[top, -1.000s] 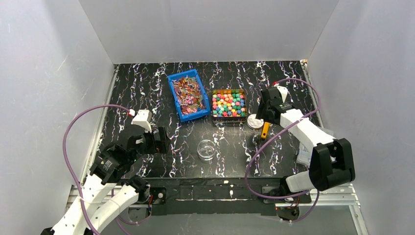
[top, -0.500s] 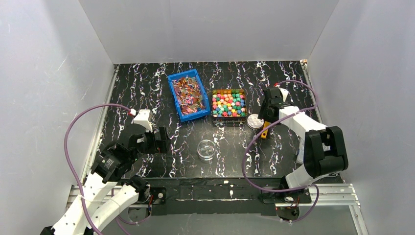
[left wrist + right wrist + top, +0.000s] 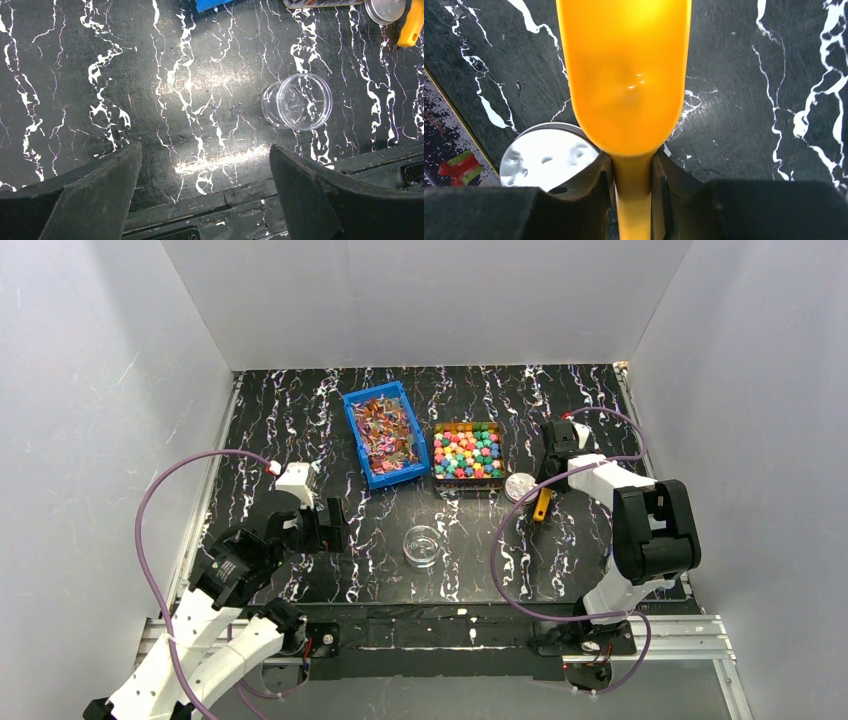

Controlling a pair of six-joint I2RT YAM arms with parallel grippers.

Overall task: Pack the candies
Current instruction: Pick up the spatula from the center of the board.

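**A:** Where do the candies point(image 3: 467, 450) sit?

**B:** In a shallow tray point(image 3: 466, 479) toward the back of the surface point(image 3: 290, 420), just beside a blue bin point(image 3: 356, 437) of wrapped sweets. None show in the clear jar point(image 3: 422, 546) nearer the arms.

**A:** And the right tool point(image 3: 546, 483)?

**B:** It is at the yellow scoop point(image 3: 541, 506), to the right of the tray, with a round silver lid point(image 3: 519, 487) between them. The scoop's long axis runs roughly far to near. The handle is at the tool and the bowl points toward the back edge.

**A:** So what does the next move call for?

**B:** I'd judge it turns on that heading: lift, then swing the bowl left to reach the tray. The right arm is much the nearer. The left tool point(image 3: 328, 525) hangs well apart, left of the jar.

**A:** Is the scoop gripped?

**B:** From above you can't tell. The right wrist view settles it: the fingers point(image 3: 589, 185) are drawn narrow, pressed against either side of the handle. But that view shows only a corner of the tray and no candies.

**A:** And the left wrist view?

**B:** Its own tool is spread wide with nothing between, and the jar looks empty.
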